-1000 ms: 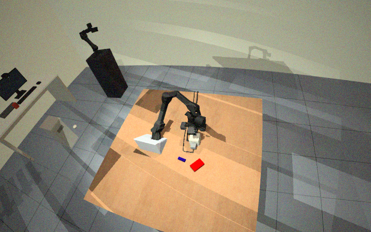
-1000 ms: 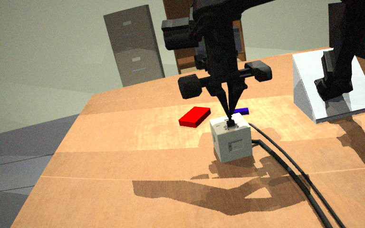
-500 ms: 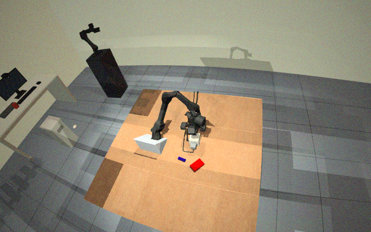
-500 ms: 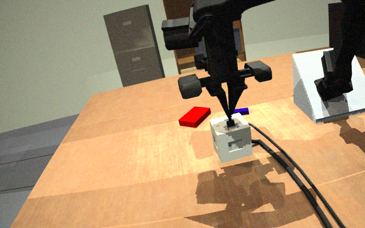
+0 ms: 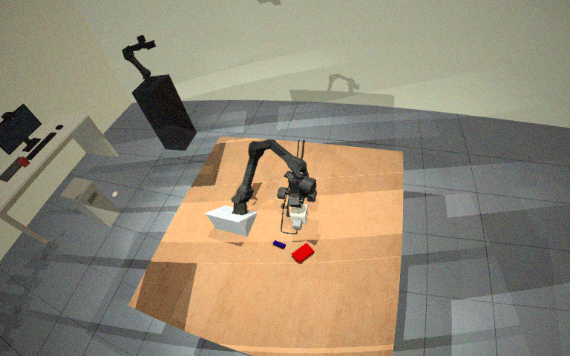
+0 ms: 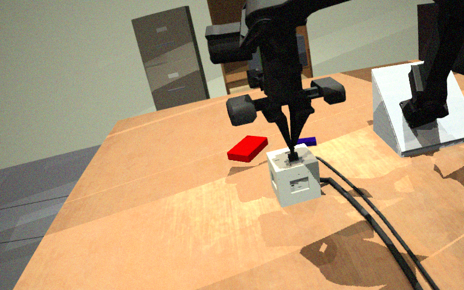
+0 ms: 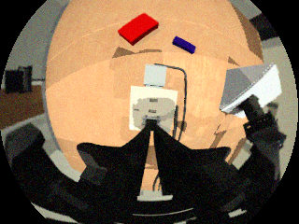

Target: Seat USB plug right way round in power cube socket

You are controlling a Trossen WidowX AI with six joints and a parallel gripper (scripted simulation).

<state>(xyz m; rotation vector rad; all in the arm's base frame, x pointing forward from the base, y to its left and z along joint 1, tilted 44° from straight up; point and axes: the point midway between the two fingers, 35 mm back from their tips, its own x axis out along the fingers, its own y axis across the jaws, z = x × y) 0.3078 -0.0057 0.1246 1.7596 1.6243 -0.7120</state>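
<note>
Pinching the small black USB plug (image 6: 292, 156), the dark tool (image 6: 292, 147) points straight down over the white plastic power cube (image 6: 295, 178) on the wooden desk (image 6: 171, 222).

Dark grey, near-black arm (image 5: 251, 167) of blocky links, two stubby cylinders (image 6: 241, 110) flanking the wrist, thin tapered black fingers (image 6: 283, 127), standing on a white wedge-shaped base (image 5: 220, 219).

You see a light orange-brown, wood-grained tabletop (image 6: 143, 219). The power cube (image 6: 295, 181) at mid-frame is pale grey-white, the USB plug (image 6: 292, 156) on it black. The hand (image 6: 292, 145) is black. Behind lie a bright red block (image 6: 246, 148) and a dark blue block (image 6: 307, 140).
</note>
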